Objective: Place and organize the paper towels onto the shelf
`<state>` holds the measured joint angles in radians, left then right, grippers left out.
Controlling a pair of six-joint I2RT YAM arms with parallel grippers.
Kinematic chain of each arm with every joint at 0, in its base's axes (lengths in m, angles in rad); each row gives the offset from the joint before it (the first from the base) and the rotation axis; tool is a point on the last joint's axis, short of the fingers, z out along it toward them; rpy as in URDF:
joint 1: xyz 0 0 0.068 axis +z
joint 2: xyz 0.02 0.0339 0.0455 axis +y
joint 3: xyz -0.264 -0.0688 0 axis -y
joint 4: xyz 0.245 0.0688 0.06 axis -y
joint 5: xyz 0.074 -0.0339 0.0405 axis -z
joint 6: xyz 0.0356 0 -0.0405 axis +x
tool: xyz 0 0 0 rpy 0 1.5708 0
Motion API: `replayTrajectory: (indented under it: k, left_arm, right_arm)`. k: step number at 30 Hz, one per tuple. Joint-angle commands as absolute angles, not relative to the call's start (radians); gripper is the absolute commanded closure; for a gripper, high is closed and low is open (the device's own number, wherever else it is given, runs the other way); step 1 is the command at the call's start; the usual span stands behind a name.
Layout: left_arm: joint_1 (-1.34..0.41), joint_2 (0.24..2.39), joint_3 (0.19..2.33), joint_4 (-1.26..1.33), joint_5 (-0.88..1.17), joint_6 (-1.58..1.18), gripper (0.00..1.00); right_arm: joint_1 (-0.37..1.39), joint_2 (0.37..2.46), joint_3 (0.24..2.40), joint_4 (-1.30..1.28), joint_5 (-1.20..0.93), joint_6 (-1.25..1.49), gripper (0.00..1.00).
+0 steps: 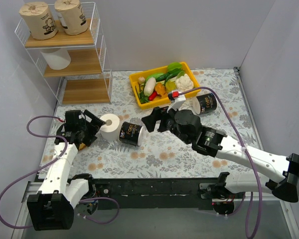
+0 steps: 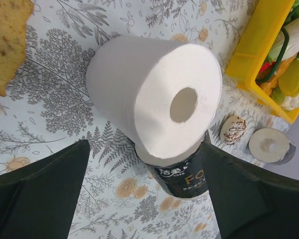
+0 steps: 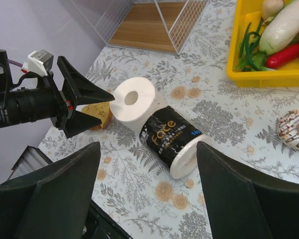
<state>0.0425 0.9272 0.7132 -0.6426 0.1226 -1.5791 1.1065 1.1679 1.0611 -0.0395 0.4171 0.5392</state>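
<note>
Three rolls are on the shelf point(image 1: 84, 91): two tan rolls point(image 1: 38, 20) on top and one white shelf roll point(image 1: 56, 57) in the middle. The bottom board is bare. Three wait on the flowery bench point(image 1: 164, 154): a soft white roll point(image 1: 109, 127), a shiny black roll point(image 1: 131, 134) lying against it, and another black one point(image 1: 206, 103) beside the yellow bin point(image 1: 154, 102). The left claw point(image 1: 94, 128) is wide open by the soft white roll. The right claw point(image 1: 152, 119) is wide open too, holding nothing.

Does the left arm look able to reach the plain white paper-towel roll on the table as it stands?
Probably yes: the open left gripper faces the white roll with nothing between them. The black-wrapped roll touches only its far side.
</note>
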Motion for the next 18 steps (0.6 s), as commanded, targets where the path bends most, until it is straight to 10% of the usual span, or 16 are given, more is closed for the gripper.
replayTrajectory:
  k: [1, 18]
  left_arm:
    - [-0.031, 0.965, 0.693, -0.586, 0.121, -1.641, 0.09]
    - [-0.080, 1.054, 0.670, -0.502, -0.028, -1.687, 0.12]
  right_arm:
    - [1.111, 1.089, 0.986, -0.011, 0.479, 0.574, 0.15]
    - [1.109, 0.983, 0.942, -0.094, 0.515, 0.568, 0.15]
